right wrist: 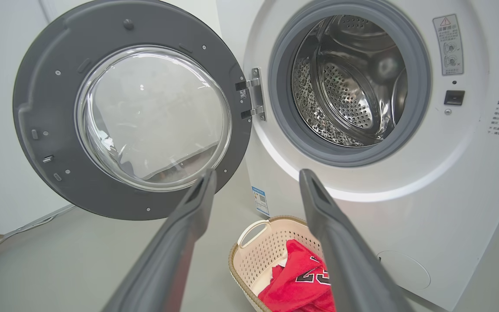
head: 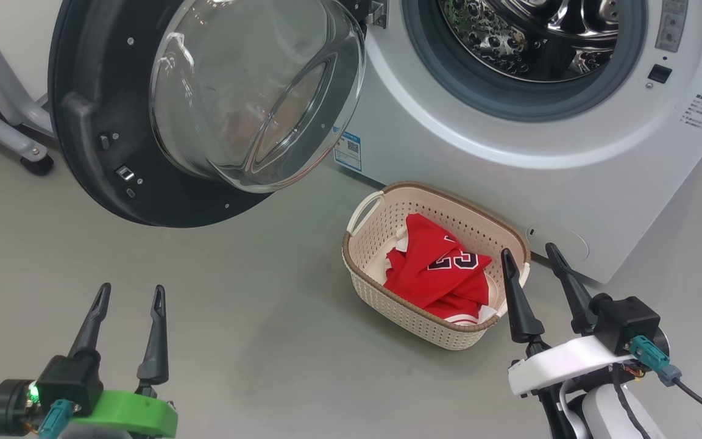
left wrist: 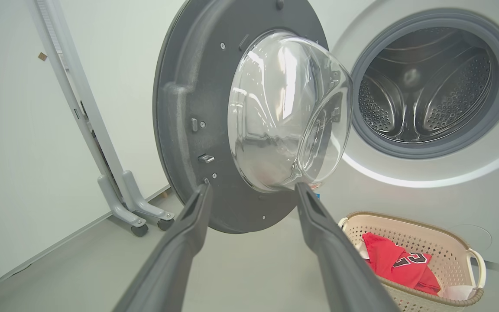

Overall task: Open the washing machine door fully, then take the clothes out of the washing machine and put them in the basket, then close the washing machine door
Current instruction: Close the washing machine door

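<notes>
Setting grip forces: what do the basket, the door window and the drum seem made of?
Basket: looks like moulded cream plastic, matte, with punched holes and a brown woven-look rim. Door window: clear glass or hard plastic, glossy; reflections and see-through. Drum: likely stainless steel, shiny, perforated, mirror-like.

floor [head: 235,329]: smooth grey | wall [left wrist: 11,130]: plain pale | left: grey metal stand [left wrist: 61,65] on castors | light: even

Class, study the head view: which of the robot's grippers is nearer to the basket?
Right. The right gripper has its fingertips beside the right end of the basket. The left gripper is well off to the basket's left, across the floor.
</notes>
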Motion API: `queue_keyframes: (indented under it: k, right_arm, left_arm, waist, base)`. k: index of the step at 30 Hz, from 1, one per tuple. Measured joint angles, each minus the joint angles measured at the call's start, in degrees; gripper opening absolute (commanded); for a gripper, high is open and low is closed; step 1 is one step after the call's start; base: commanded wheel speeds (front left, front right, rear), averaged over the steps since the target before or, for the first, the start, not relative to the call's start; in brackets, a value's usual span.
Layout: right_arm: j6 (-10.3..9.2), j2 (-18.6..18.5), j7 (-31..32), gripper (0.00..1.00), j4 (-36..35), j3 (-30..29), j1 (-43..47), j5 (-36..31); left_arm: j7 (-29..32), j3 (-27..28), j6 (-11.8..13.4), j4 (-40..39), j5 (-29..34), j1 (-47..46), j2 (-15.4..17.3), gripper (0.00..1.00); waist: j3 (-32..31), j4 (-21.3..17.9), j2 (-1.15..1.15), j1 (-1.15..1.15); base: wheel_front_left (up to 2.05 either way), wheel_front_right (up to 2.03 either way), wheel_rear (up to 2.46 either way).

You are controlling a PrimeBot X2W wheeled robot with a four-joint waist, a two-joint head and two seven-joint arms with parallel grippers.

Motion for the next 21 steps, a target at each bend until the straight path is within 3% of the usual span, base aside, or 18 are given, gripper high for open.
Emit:
queue_keyframes:
  k: [1, 2, 3, 4, 14, 21]
  right_arm:
    - [0.0, 0.0, 0.0, 1.0, 0.0, 0.0, 0.0, 0.0]
    - [0.0, 0.0, 0.0, 1.0, 0.0, 0.0, 0.0, 0.0]
    - [0.0, 0.0, 0.0, 1.0, 0.0, 0.0, 0.0, 0.0]
    - [0.0, 0.0, 0.0, 1.0, 0.0, 0.0, 0.0, 0.0]
    - [-0.03, -0.1, 0.0, 1.0, -0.5, -0.2, 0.0, -0.9]
    - [-1.3, -1.5, 0.0, 1.0, -1.8, -2.6, 0.3, -1.7]
  left_arm:
    - [0.0, 0.0, 0.0, 0.0, -0.1, 0.0, 0.0, 1.0]
    - [0.0, 0.0, 0.0, -0.1, -0.1, 0.0, 0.0, 0.74]
    - [0.0, 0.0, 0.0, -0.1, -0.1, 0.0, -0.1, 0.31]
    - [0.0, 0.0, 0.0, -0.2, -0.1, 0.1, -0.1, 0.0]
    - [0.0, 0.9, -0.2, -1.7, -0.1, 0.1, 0.5, 0.0]
    - [-0.1, 5.8, -0.6, -3.8, -1.5, -3.0, 5.2, 0.0]
  waist:
    - [0.0, 0.0, 0.0, 0.0]
    - [0.1, 0.0, 0.0, 0.0]
    - [0.1, 0.0, 0.0, 0.0]
    - [0.1, 0.0, 0.0, 0.0]
    - [1.7, 0.0, 0.0, 0.0]
    - [4.2, 0.0, 0.0, 0.0]
  base:
    - [0.0, 0.0, 0.0]
    - [0.0, 0.0, 0.0]
    - [0.0, 0.0, 0.0]
    - [0.0, 0.0, 0.0]
    - [0.0, 0.0, 0.0]
    - [0.0, 0.0, 0.0]
